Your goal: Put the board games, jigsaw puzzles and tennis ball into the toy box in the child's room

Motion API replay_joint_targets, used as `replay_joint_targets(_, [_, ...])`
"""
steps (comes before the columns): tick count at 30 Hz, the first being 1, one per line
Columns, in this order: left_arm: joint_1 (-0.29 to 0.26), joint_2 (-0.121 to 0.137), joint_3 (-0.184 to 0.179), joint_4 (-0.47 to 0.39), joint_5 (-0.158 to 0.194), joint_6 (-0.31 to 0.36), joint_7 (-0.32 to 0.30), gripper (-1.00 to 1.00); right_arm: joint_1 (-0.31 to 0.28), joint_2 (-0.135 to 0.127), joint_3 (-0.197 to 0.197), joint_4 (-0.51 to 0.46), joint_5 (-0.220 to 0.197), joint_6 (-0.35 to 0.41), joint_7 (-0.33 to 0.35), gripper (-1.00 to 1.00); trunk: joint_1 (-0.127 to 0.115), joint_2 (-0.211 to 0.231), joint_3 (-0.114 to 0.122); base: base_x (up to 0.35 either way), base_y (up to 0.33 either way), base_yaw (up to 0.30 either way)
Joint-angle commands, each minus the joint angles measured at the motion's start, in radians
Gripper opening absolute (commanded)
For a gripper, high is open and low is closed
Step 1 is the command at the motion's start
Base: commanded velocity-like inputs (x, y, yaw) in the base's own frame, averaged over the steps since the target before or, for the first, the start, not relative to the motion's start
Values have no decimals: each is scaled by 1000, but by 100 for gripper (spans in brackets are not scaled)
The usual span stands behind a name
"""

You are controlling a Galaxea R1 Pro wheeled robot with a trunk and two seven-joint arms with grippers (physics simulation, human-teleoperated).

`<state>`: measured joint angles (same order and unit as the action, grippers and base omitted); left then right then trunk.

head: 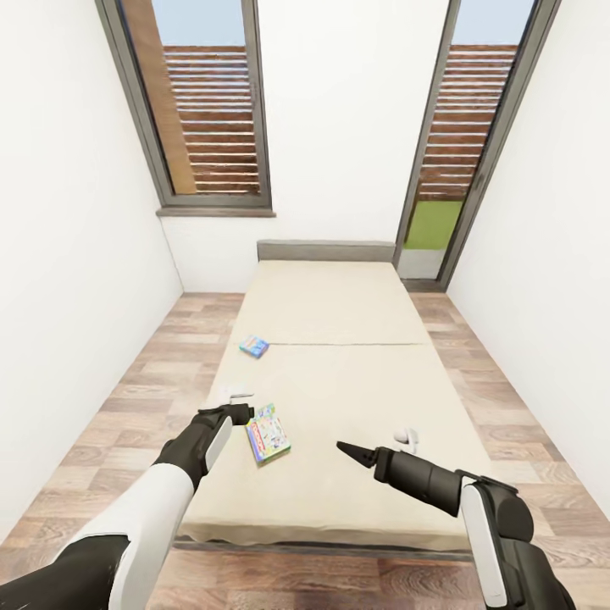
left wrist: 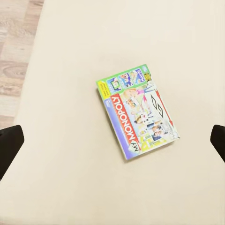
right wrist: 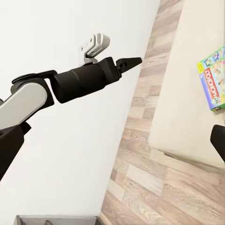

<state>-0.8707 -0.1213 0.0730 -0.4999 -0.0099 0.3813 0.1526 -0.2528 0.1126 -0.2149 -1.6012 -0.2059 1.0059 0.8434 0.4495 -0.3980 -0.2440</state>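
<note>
Head view gives us the small blue box (head: 253, 346) at the bed (head: 339, 313) edge; our left wrist view reads MONOPOLY on the green game box (left wrist: 138, 111), left gripper (left wrist: 112, 145) wide open, empty, bare mattress around; right gripper (head: 407, 438): also wide open, empty.

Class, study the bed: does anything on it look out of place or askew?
Yes. Two board games lie loose on the bed. The pale green Monopoly box sits near the foot, turned at an angle to the mattress edges. The small blue box rests right at the left edge, partway up. Nothing looks damaged or spilled.
</note>
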Motion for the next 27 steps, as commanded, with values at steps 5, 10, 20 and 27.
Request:
replay_joint_targets(5, [-1, -1, 5, -2, -1, 5, 1, 100, 1, 1, -13, 0, 3, 0, 7, 100, 1, -2, -4, 0, 0, 3])
replay_joint_targets(10, [-1, -1, 5, -2, -1, 5, 1, 100, 2, 2, -16, 0, 3, -3, 8, 100, 1, -2, -5, 0, 0, -115])
replay_joint_targets(20, [-1, -1, 5, -2, -1, 5, 1, 100, 3, 3, -16, 0, 3, -4, 7, 100, 1, -2, -5, 0, 0, -97])
replay_joint_targets(27, [-1, -1, 5, -2, -1, 5, 1, 100, 3, 4, -11, 0, 3, -4, 7, 100, 1, -2, -7, 0, 0, -26])
